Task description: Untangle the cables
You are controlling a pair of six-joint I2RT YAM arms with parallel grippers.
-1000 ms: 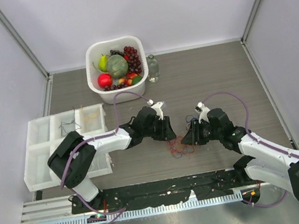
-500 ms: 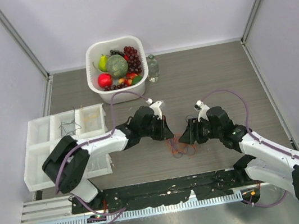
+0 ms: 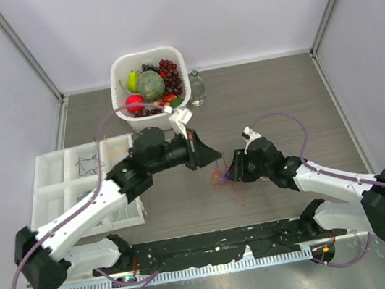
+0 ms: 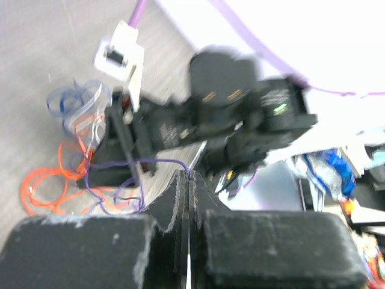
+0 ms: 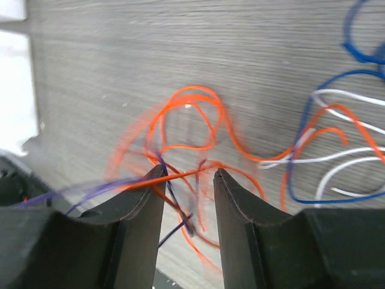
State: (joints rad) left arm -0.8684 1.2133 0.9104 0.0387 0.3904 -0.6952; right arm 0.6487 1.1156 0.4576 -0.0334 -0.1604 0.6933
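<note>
Thin cables (image 3: 224,180) in orange, purple, blue and white: a small loose tangle on the grey wood-grain tabletop (image 3: 280,94), near its centre, between the two arm tips.

Left gripper (image 4: 189,180): black fingers pressed together, no gap. A purple strand (image 4: 150,161) runs up to the seam at the tips and looks pinched there; the wrist view is blurred, so the hold is probable, not certain.

Right gripper (image 5: 189,174): fingers apart, low over the tangle. An orange strand (image 5: 192,173) crosses the gap between them, with more orange loops just beyond. Blue and white loops (image 5: 337,150) lie to one side.

Far edge: white plastic basket (image 3: 117,76) of fruit, with a clear glass bottle (image 3: 197,87) just beside it. White compartment tray (image 3: 51,174) at the left.
</note>
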